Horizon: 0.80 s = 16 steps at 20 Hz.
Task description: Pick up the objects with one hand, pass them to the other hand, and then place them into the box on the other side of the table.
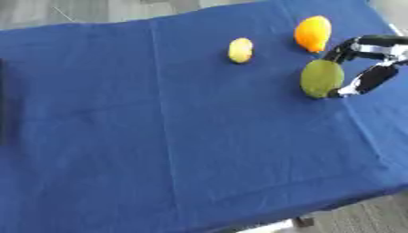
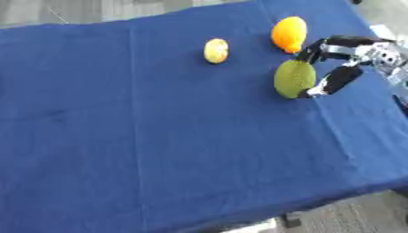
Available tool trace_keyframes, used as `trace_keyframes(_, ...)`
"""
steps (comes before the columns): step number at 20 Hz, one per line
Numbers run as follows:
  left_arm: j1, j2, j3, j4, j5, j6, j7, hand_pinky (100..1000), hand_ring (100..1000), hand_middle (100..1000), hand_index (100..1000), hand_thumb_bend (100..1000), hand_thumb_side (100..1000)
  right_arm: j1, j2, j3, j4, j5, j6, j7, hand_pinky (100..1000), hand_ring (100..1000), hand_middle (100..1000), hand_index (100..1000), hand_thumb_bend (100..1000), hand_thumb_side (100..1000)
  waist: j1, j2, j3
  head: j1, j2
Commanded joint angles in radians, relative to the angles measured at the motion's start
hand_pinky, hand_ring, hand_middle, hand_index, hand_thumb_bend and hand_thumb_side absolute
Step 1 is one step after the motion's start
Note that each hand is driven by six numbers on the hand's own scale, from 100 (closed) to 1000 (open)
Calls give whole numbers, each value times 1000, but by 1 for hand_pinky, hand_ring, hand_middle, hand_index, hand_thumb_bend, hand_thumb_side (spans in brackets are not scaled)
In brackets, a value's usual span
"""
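A green oval fruit (image 1: 321, 78) lies on the blue tablecloth (image 1: 199, 136) at the right. My right hand (image 2: 344, 61) reaches in from the right edge, with its fingers (image 2: 334, 81) and thumb curled round the fruit's right side. Just behind it lies an orange fruit (image 1: 312, 33), apart from the hand. A small yellow fruit (image 1: 240, 50) sits further left, near the table's far middle. My left hand shows in neither view. The box is only hinted at by a dark shape (image 1: 3, 100) at the left edge.
The cloth-covered table fills both views; its near edge (image 1: 318, 209) runs across the bottom right, with grey floor beyond. The far edge shows at the top left.
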Motion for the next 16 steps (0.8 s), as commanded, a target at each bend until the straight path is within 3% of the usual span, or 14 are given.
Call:
trace_keyframes(1, -6, 26, 12, -19, 2, -1, 1, 747, 861, 890, 879, 684, 656, -24, -18, -4, 18, 38, 1, -25, 849, 816, 795, 866, 564, 367, 0, -11, 2, 5, -11)
trace_keyframes(9, -6, 22, 11, -20, 2, 1, -1, 747, 860, 890, 879, 681, 659, -38, -11, 0, 41, 86, 9, -70, 846, 808, 791, 866, 554, 355, 2, -6, 4, 7, -11)
trace_keyframes(15, -5, 19, 10, -21, 3, 1, -3, 748, 860, 890, 878, 679, 660, -47, 4, 15, 59, 113, 7, -99, 834, 779, 733, 822, 521, 242, 4, -3, 7, 5, -12)
trace_keyframes(16, -5, 19, 10, -21, 3, 1, -3, 748, 860, 890, 878, 678, 660, -48, 6, 17, 62, 115, 5, -102, 827, 760, 677, 778, 502, 193, 5, -3, 7, 5, -12)
